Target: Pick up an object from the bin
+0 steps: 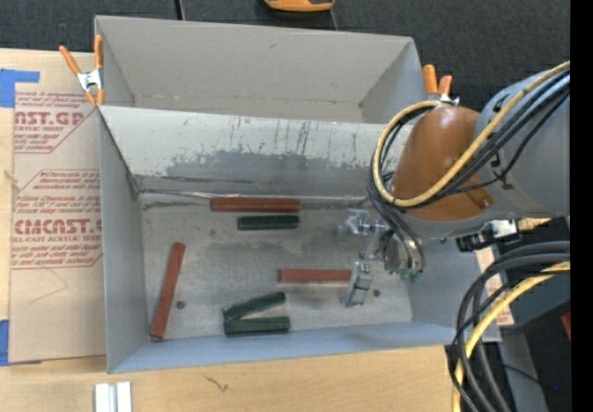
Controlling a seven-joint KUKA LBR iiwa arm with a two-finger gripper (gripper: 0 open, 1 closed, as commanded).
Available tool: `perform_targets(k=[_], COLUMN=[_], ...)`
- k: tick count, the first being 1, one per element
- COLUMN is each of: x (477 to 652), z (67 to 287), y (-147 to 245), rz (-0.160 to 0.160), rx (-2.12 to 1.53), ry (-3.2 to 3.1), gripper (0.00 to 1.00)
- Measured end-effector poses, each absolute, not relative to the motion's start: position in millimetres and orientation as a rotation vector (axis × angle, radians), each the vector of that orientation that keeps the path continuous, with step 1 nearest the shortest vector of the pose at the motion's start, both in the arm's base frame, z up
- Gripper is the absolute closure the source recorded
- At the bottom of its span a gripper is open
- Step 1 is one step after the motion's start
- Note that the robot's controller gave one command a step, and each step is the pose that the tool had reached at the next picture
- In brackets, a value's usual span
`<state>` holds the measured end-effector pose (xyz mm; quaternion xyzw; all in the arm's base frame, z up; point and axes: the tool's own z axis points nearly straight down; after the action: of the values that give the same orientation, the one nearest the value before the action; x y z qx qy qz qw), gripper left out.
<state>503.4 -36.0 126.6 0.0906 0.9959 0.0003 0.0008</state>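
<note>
My gripper (359, 260) is low over the right part of the bin floor, open, with one metal fingertip (356, 226) towards the back and the other (358, 293) towards the front. A red-brown stick (310, 277) lies flat on the floor. Its right end reaches the gap beside the front fingertip, and I cannot tell whether they touch. A short dark green stick (268, 223) and a longer red-brown stick (255, 205) lie further back, left of the gripper.
Two dark green sticks (255, 305) (257, 326) lie together near the front wall. Another red-brown stick (168, 290) lies lengthwise by the left wall. The arm's orange cover and cables hang over the bin's right wall.
</note>
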Motion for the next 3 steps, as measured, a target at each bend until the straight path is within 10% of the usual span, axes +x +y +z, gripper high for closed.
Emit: perform_targets(k=[1, 2, 3], x=[490.9, 494.6, 494.6], z=[84, 70, 70], y=[-40, -33, -33], rz=[0.002, 0.001, 0.000], rx=[0.574, 0.602, 0.602], ry=[3.088, 3.082, 3.082], gripper=[0.00, 1.00, 1.00])
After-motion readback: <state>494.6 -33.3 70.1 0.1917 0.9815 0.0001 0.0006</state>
